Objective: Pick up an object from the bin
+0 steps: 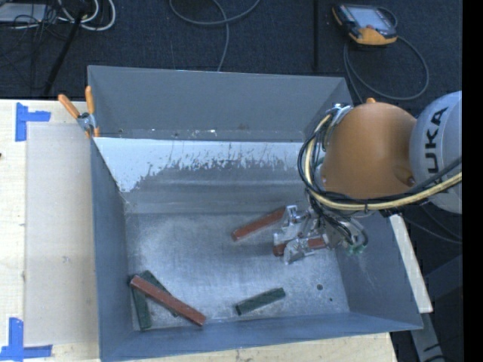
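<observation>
My gripper is low over the right middle of the bin floor, its metal fingers pointing left. A reddish-brown flat stick lies slanted right at the fingertips, its right end at or between them. A small reddish piece shows under the gripper body; I cannot tell whether it is part of the same stick. A dark green stick lies on the floor below the gripper, apart from it.
At the bin's front left corner a reddish-brown stick lies across two dark green sticks. The arm's orange cover and cables hang over the bin's right side.
</observation>
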`<state>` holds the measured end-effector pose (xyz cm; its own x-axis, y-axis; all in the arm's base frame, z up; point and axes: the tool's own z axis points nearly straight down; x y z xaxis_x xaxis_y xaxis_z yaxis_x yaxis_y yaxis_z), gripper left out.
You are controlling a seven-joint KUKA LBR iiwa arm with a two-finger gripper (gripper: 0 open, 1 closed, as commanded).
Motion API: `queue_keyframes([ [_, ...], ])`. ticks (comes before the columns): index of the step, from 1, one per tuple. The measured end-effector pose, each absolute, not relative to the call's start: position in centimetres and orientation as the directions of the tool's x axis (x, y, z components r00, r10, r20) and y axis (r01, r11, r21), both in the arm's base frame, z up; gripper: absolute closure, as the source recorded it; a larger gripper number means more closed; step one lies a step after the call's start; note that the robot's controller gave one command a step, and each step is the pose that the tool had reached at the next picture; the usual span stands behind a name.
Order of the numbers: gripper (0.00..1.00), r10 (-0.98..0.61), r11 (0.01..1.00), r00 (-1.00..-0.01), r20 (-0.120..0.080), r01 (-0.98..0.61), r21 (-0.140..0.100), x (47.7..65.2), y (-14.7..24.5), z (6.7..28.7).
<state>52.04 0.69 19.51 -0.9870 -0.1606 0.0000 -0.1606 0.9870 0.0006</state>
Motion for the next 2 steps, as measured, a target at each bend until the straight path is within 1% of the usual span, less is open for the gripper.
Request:
queue_keyframes([
  [1,1.00,-0.418,0.908,-0.908,-0.005,-0.418,-0.003,51.48,-6.27,32.43],
  [2,1.00,-0.418,0.908,-0.908,-0.003,-0.418,-0.001,51.45,-6.21,32.31],
])
